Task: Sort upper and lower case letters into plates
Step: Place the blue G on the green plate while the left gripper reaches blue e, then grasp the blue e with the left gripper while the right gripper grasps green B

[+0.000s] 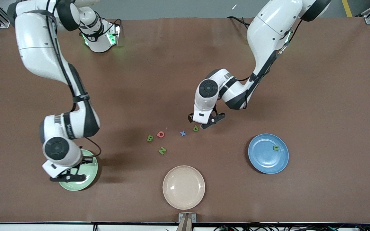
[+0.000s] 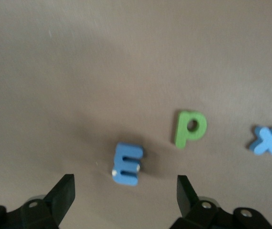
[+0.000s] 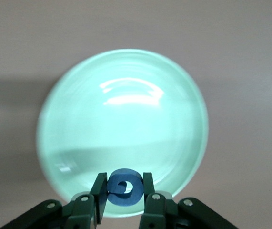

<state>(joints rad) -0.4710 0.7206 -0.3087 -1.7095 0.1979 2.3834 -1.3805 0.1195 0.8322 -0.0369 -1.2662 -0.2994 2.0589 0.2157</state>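
My right gripper [image 1: 70, 175] is over the pale green plate [image 1: 90, 178] at the right arm's end of the table. It is shut on a small round blue letter [image 3: 119, 196] and holds it above the plate [image 3: 121, 119]. My left gripper [image 1: 203, 122] is open and low over the table near the middle. A blue E [image 2: 127, 163] lies on the cloth between and just ahead of its fingers [image 2: 65, 188]; the front view hides it. A green p [image 1: 196, 128] and a blue x [image 1: 182, 133] lie beside it. The blue plate [image 1: 262, 160] holds a green letter [image 1: 275, 148].
A red Q [image 1: 161, 134], a green B [image 1: 150, 138] and a green N [image 1: 162, 150] lie loose toward the right arm's end from the x. A cream-beige plate [image 1: 183, 187] sits near the front edge. Brown cloth covers the table.
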